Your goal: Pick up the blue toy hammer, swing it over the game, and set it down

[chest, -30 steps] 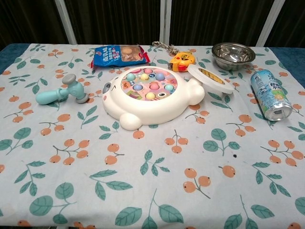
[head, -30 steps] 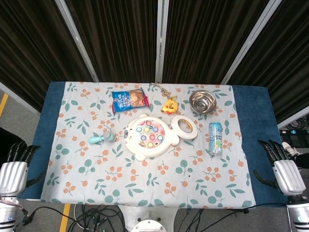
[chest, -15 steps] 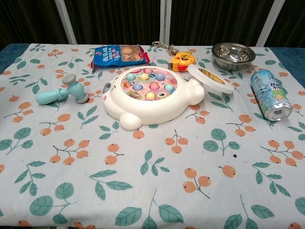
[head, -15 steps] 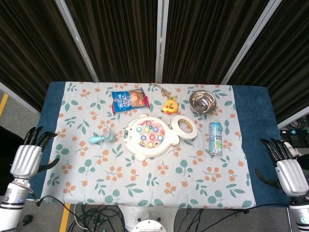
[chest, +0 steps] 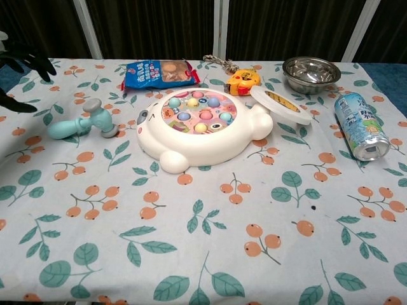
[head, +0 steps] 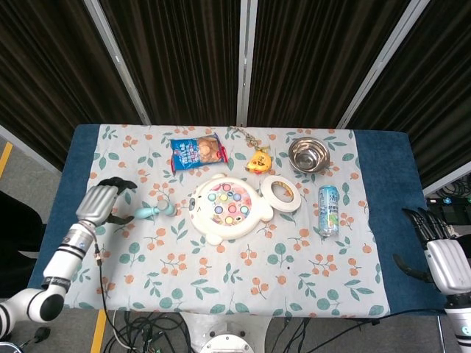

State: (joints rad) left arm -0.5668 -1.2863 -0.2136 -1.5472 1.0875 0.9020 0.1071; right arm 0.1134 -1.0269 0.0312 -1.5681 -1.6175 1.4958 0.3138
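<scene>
While the head view takes in both arms, only dark fingertips of the left hand are caught at the chest view's left edge. That hand is seen spread and empty, above the floral tablecloth just left of the pale blue toy hammer with a grey head, which lies flat beside the white animal-shaped pounding game. The right hand, fingers apart and holding nothing, is seen off the table's right edge. Behind the game lie a blue snack packet, a yellow toy, a steel bowl, a white tape roll and a toppled drink can.
</scene>
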